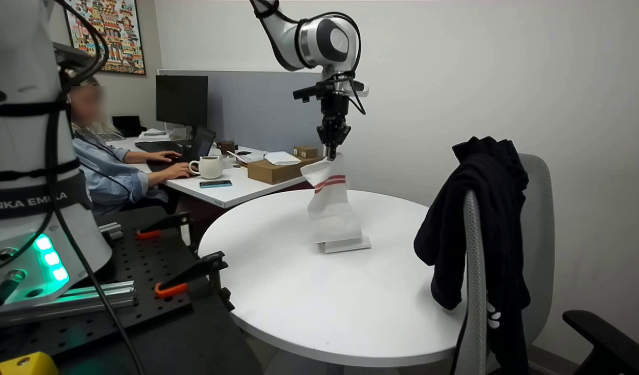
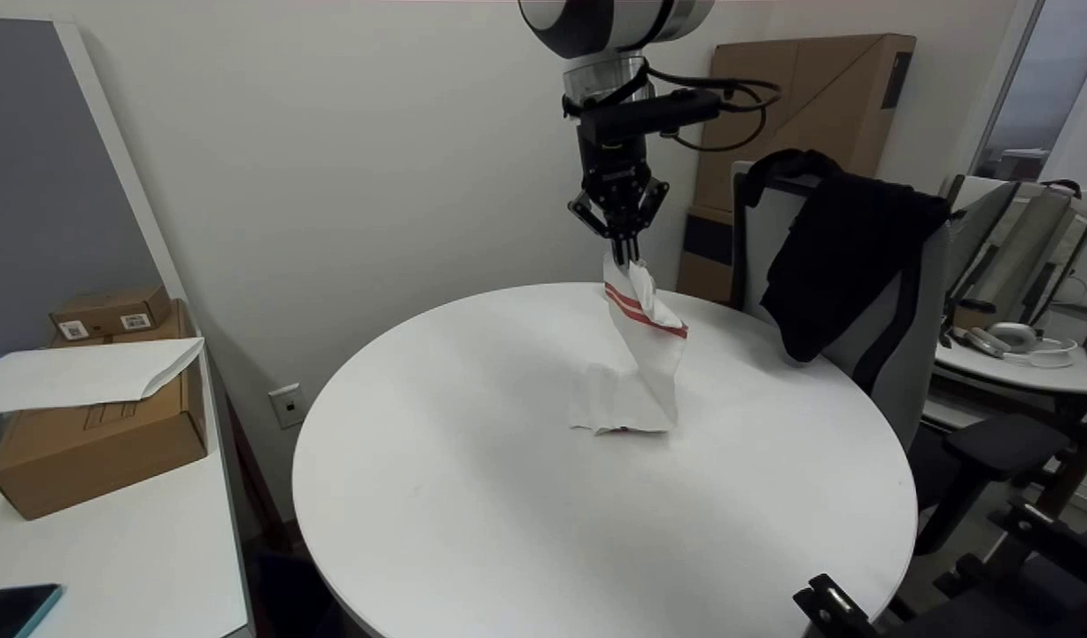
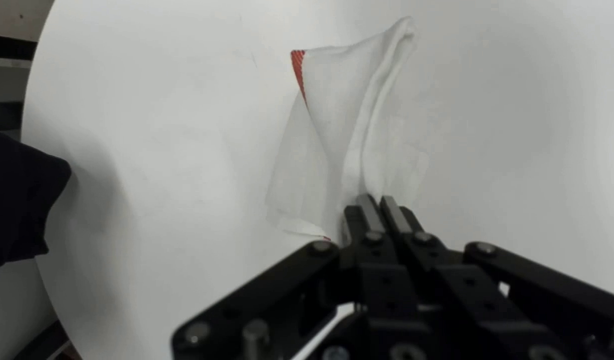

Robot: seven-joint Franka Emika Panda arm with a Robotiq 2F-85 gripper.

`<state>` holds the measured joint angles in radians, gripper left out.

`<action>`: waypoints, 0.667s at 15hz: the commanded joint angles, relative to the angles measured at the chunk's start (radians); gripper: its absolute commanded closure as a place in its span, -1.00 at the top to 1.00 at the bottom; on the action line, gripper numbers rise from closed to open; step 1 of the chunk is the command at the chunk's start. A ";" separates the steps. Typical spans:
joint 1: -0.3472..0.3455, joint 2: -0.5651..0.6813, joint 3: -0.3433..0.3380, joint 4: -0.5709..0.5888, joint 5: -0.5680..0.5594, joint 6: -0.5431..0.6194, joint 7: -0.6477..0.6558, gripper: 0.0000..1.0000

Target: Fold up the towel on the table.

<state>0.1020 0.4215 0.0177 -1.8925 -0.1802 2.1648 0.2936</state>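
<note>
The white towel (image 1: 334,213) with red stripes hangs from my gripper (image 1: 331,155) over the round white table (image 1: 309,307). In both exterior views its upper end is lifted and bunched at the fingertips, and its lower end lies on the tabletop. In an exterior view the towel (image 2: 633,377) looks twisted below the gripper (image 2: 626,255), and its bottom part rests flat on the table (image 2: 454,478). In the wrist view the fingertips (image 3: 380,200) are pinched on a ridge of the towel (image 3: 337,95). The part between the fingers is hidden.
A chair with a black jacket (image 1: 486,208) stands against the table's edge; the jacket (image 3: 21,200) also shows in the wrist view. An office desk (image 1: 230,190) with a cardboard box (image 1: 272,171) and a mug (image 1: 210,167) stands beside the table. A person sits at it.
</note>
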 commanded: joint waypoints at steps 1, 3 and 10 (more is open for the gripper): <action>0.012 0.071 0.000 0.117 0.057 -0.054 0.007 -0.98; 0.007 0.100 0.006 0.161 0.094 -0.078 -0.014 -0.98; 0.021 0.165 -0.012 0.225 0.097 -0.113 -0.025 -0.98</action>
<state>0.1072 0.5520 0.0251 -1.7138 -0.0721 2.0890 0.2586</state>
